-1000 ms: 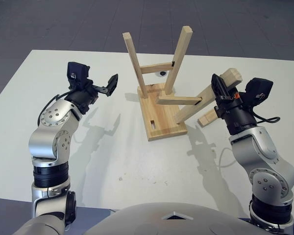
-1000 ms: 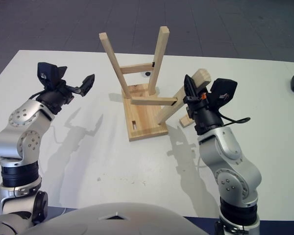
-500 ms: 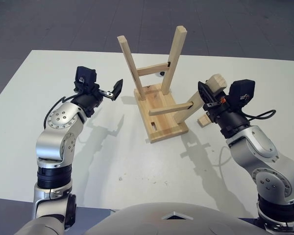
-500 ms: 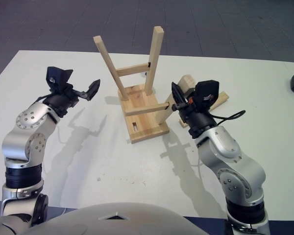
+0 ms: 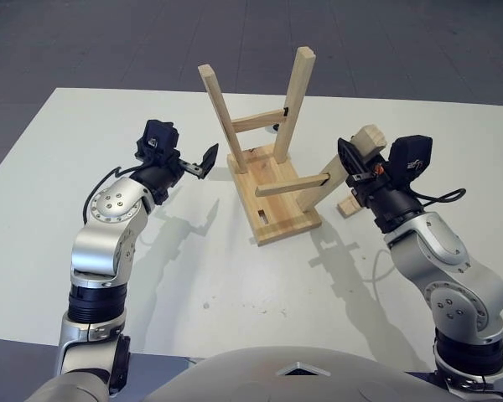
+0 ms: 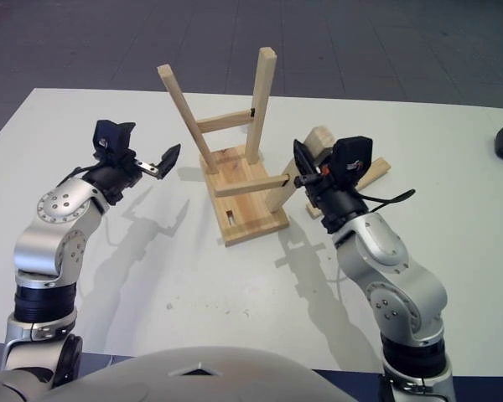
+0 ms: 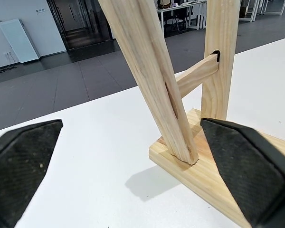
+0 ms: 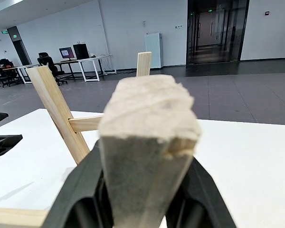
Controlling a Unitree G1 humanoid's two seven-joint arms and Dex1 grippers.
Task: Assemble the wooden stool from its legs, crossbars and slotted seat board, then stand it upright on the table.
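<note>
Centrally, the seat board (image 5: 282, 219) lies flat on the white table (image 5: 235, 285). Two upright legs (image 5: 220, 113) rise from its far end, joined by a crossbar (image 5: 258, 123). Right of centre, the right claw (image 5: 350, 161) is clamped on a third leg (image 5: 316, 193), which tilts down to the board's right edge and carries a second crossbar (image 5: 289, 184). Left of centre, the left claw (image 5: 203, 162) is wide open and empty, just beside the upright legs. A loose wooden piece (image 5: 350, 204) lies below the right claw.
</note>
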